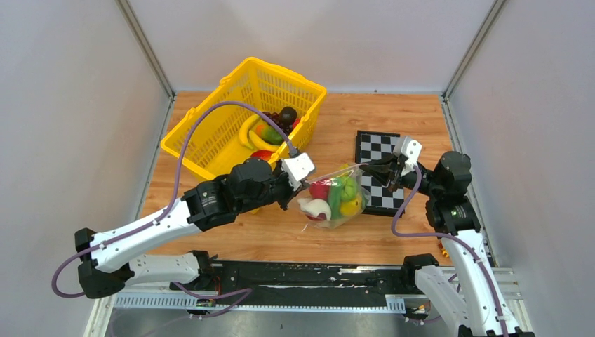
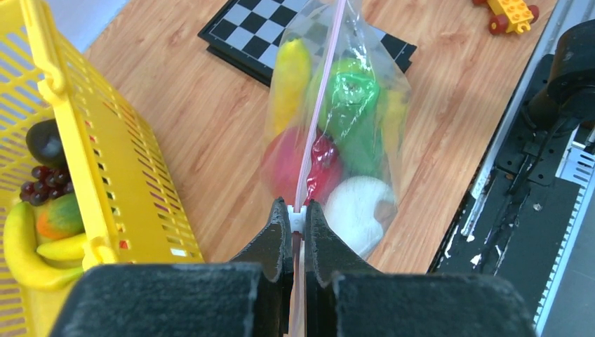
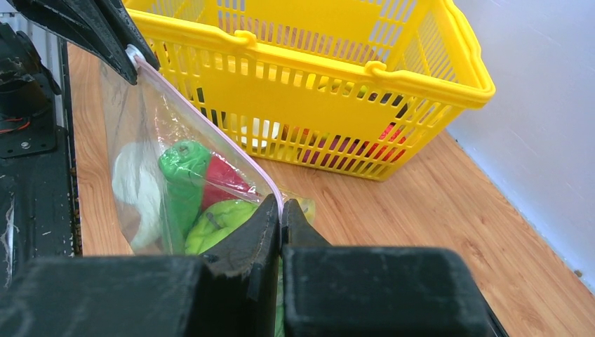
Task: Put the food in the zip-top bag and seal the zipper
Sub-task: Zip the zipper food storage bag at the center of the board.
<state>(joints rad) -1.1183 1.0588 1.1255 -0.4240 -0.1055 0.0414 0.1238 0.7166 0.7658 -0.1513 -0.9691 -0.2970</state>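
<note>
Wooden tabletop (image 1: 266, 235); left claw (image 2: 297, 213), right claw (image 3: 281, 210) tight on zip-top bag (image 1: 342, 200) zipper (image 2: 319, 105); slider (image 2: 297, 220) in wrist views only.

Left wrist view: toy block (image 2: 511, 12) cut by top edge. Chessboard (image 2: 242, 31) cut by the same edge, part covered by zip-top bag (image 2: 372, 84). Yellow basket (image 2: 119, 182) runs off left. White item (image 2: 358, 203) in bag: kind unclear. Zipper (image 2: 319, 105) near end hidden between left gripper (image 2: 297, 208) fingers.

Right wrist view: basket fruit (image 3: 389, 137) only glimpsed through slats. Bag's bottom hidden behind right gripper (image 3: 281, 212).
</note>
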